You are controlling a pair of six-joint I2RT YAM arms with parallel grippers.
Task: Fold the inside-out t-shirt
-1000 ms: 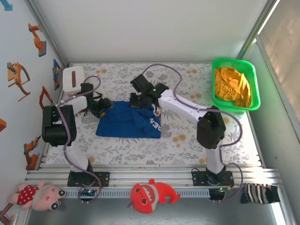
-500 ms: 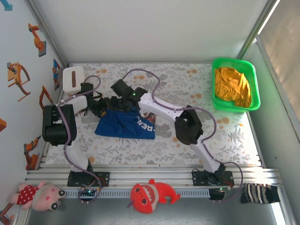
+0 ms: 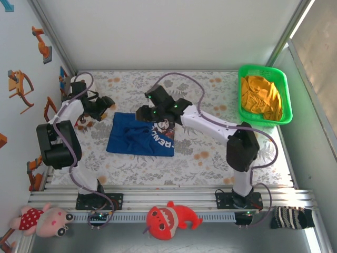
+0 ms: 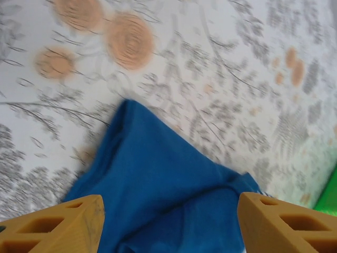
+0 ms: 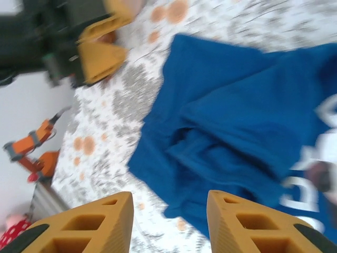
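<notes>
The inside-out t-shirt (image 3: 138, 140) lies folded on the flowered table, royal blue, with white lettering (image 3: 166, 138) on its right end. My left gripper (image 3: 105, 104) hangs open just off the shirt's far left corner. In the left wrist view its fingers (image 4: 52, 226) stand wide apart above the shirt (image 4: 163, 184), with nothing between them. My right gripper (image 3: 144, 114) is over the shirt's far edge. It is open above the rumpled cloth (image 5: 237, 132) and holds nothing. The left gripper (image 5: 100, 52) also shows in the right wrist view, beyond the shirt's corner.
A green basket (image 3: 281, 84) at the far right holds an orange-yellow garment (image 3: 261, 97). A red plush shark (image 3: 168, 219), a pink doll (image 3: 45, 220) and a striped cloth (image 3: 292, 217) lie along the near rail. A white wall with stickers runs along the left.
The right gripper carried the shirt's right part leftward, opened and let it go, then drew back. The left arm swung toward the far left corner. The shirt is now narrower.
</notes>
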